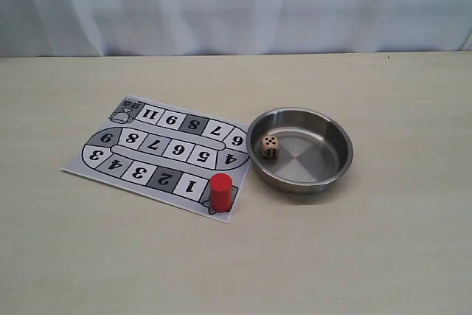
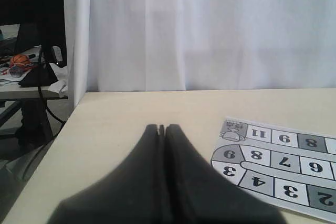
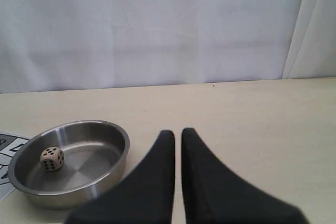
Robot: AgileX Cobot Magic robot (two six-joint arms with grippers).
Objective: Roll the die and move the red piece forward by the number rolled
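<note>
The pale die (image 1: 270, 147) lies inside the steel bowl (image 1: 346, 154), near its left wall, also seen in the right wrist view as the die (image 3: 52, 159). The red piece (image 1: 220, 192) stands upright on the printed board (image 1: 158, 154), at its near right corner beside square 1. Neither arm shows in the exterior view. My left gripper (image 2: 161, 127) is shut with nothing in it, well above the table beside the board (image 2: 283, 166). My right gripper (image 3: 178, 132) is shut but for a thin slit, holding nothing, beside the bowl (image 3: 68, 195).
A white curtain (image 1: 236, 5) hangs behind the beige table (image 1: 383, 256). In the left wrist view the table's edge (image 2: 58, 129) drops off, with a cluttered desk (image 2: 26, 77) beyond it.
</note>
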